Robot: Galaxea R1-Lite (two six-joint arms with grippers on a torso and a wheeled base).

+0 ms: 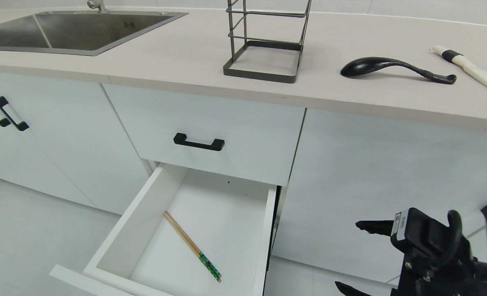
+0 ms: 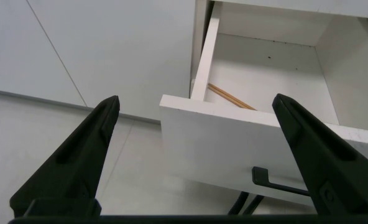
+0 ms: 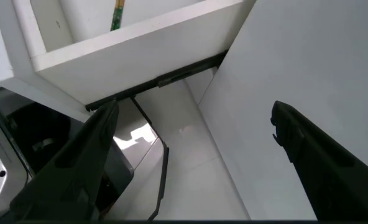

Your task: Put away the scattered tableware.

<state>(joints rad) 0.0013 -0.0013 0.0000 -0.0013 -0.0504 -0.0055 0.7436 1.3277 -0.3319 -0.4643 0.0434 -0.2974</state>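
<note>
Counted: one pair of chopsticks [image 1: 192, 246], lower centre of the frame; one black spoon [image 1: 391, 65] and one white brush [image 1: 474, 70], upper right; one wire rack [image 1: 264, 45], top centre; one sink [image 1: 75, 28], upper left; one open drawer [image 1: 140, 218]; three black handles [image 1: 198, 143] on the cabinet fronts.

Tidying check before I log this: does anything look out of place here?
Yes. A black ladle and a white-handled utensil lie loose on the countertop, to the right of the wire rack. The lower drawer stands pulled out, with chopsticks lying diagonally inside.
</note>
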